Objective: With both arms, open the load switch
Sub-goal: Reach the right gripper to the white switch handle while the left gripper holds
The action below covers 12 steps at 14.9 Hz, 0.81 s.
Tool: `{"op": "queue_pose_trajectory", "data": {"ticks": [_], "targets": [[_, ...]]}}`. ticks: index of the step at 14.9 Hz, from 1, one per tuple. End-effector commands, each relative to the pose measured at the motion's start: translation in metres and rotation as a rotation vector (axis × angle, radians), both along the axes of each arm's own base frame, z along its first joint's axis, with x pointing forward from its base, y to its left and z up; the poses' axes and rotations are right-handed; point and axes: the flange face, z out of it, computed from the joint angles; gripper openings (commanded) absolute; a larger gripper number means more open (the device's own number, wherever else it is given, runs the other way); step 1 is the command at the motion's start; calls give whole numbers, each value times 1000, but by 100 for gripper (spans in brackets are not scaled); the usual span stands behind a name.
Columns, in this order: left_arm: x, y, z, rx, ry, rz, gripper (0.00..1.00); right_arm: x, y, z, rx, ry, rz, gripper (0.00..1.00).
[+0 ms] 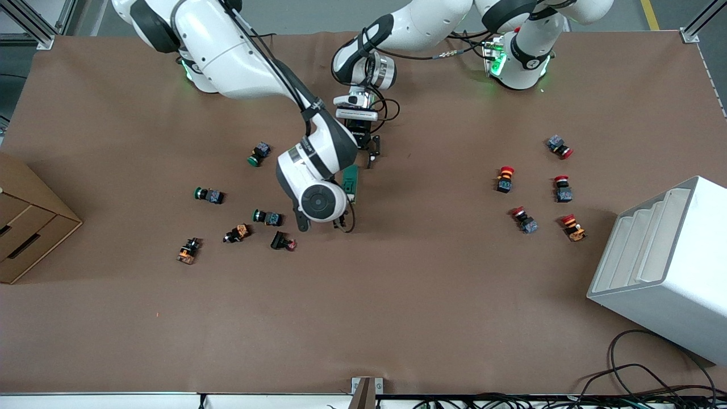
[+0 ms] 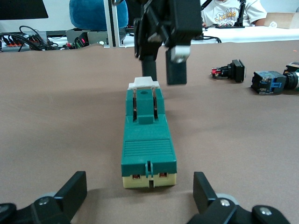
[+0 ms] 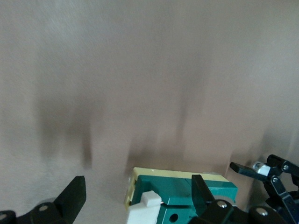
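You will find the dark-green oblong load switch [image 1: 351, 183] with its white end piece lying flat on the brown paper-covered tabletop [image 1: 397, 295], near the middle, between the two grippers.

The left gripper [image 1: 372, 152], black and two-fingered, sits low at the switch's cream-coloured end. In the left wrist view its fingers [image 2: 70, 193] are spread wide, one on each side of that end of the load switch [image 2: 147, 140], and neither touches it.

The right gripper [image 3: 135, 196] is at the white end of the switch. In the right wrist view its fingers [image 3: 72, 198] are spread, with the white end piece and green body [image 3: 187, 191] lying between them; you cannot tell from that view whether either finger touches the block. In the left wrist view the same gripper [image 2: 161, 70] hangs above the white end, its fingers pointing down.

A cluster of small green- and orange-capped push buttons [image 1: 238, 218] lies toward the right arm's end of the tabletop. Red-capped push buttons [image 1: 537, 193] lie toward the left arm's end, near a white ribbed box [image 1: 664, 267]. A brown cardboard box [image 1: 25, 227] sits at the edge at the right arm's end.
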Motion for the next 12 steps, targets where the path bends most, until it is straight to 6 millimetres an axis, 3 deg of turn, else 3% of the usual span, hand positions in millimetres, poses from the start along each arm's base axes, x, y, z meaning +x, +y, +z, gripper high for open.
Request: {"op": "queue_pose_trajectory", "data": {"ticks": [1, 6, 12], "targets": [[-1, 2, -9, -3, -9, 11, 100, -7, 9, -11, -2, 24, -17, 100], [-2, 1, -9, -4, -8, 9, 100, -30, 20, -2, -33, 120, 30, 100], [-8, 0, -10, -18, -5, 8, 100, -28, 27, 38, -5, 201, 30, 100]]}}
